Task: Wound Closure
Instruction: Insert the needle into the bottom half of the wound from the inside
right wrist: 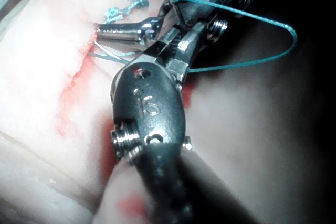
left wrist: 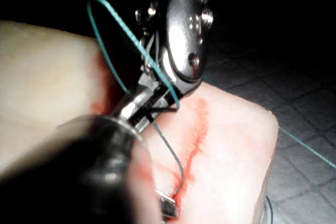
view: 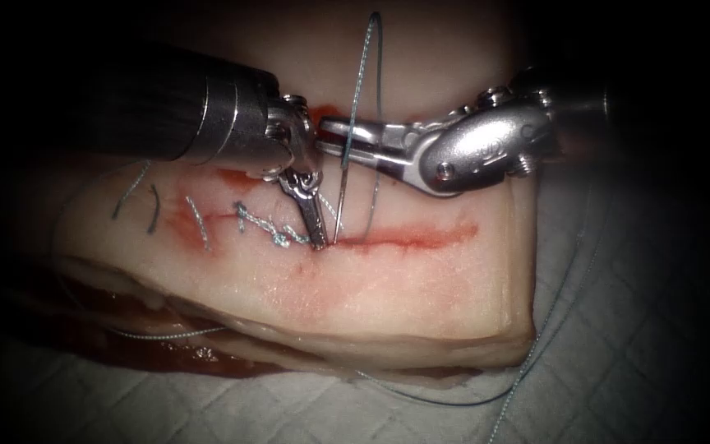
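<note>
The tissue (view: 289, 296) carries a red cut (view: 421, 238), stitched on its left part (view: 265, 222). My right tool (view: 334, 138) reaches in from the right, open at the curved needle (view: 340, 197) near its tail end. The needle runs down from there, and its tip meets the cut just right of the last stitch. I cannot tell how deep it sits. My left tool (view: 316, 234) points down, shut, with its tip on the cut's edge beside the needle tip. The thread (view: 363, 66) loops high above the right jaws. In the left wrist view the thread curves to the cut.
Short cut ends of thread (view: 154, 210) lie on the tissue left of the stitches. Red fluid stains the tissue behind the left tool (view: 326, 111). A long run of thread (view: 552, 329) trails over the grey quilted cloth (view: 634, 329) at the tissue's right end.
</note>
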### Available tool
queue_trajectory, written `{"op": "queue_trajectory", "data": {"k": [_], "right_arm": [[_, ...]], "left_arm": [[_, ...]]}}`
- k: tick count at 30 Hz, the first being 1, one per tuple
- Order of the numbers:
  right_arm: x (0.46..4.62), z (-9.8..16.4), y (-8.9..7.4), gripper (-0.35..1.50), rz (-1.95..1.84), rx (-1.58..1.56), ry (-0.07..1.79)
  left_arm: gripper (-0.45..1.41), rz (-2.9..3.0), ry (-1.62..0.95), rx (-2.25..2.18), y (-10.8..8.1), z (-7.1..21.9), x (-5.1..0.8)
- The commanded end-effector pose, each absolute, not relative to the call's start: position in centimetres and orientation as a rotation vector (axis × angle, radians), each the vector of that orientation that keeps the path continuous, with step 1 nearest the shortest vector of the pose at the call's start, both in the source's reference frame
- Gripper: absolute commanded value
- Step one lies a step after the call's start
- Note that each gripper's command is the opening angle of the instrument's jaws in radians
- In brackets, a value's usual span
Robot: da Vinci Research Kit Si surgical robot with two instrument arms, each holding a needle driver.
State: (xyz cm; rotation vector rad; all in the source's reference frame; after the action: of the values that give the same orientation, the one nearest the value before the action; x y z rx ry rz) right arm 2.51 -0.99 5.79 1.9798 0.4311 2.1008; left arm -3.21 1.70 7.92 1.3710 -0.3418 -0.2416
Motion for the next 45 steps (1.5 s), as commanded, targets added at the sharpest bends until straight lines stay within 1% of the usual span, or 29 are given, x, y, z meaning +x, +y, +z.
{"op": "queue_trajectory", "data": {"k": [1, 9, 20, 26, 34, 45], "right_arm": [[2.59, 5.82, -0.93, -0.35, 2.089, 1.955, 0.372], [2.62, 5.8, -0.94, -0.35, 2.093, 1.941, 0.34], [2.64, 5.74, -0.92, -0.35, 2.086, 2.043, 0.408], [2.62, 5.75, -0.91, -0.35, 2.111, 2.054, 0.416], [2.59, 5.82, -0.92, -0.35, 2.156, 2.101, 0.436], [2.58, 5.8, -0.89, -0.35, 2.17, 2.191, 0.449]], "left_arm": [[-0.45, -0.241, -0.342, 1.37, 1.73, 7.97, -3.27], [-0.45, -0.243, -0.342, 1.37, 1.74, 7.98, -3.3], [-0.45, -0.246, -0.349, 1.366, 1.76, 7.96, -3.3], [-0.45, -0.302, -0.426, 1.343, 1.99, 7.77, -3.29], [-0.45, -0.312, -0.604, 1.267, 2.33, 7.44, -3.17], [-0.45, -0.38, -0.694, 1.095, 1.66, 7.29, -2.91]]}}
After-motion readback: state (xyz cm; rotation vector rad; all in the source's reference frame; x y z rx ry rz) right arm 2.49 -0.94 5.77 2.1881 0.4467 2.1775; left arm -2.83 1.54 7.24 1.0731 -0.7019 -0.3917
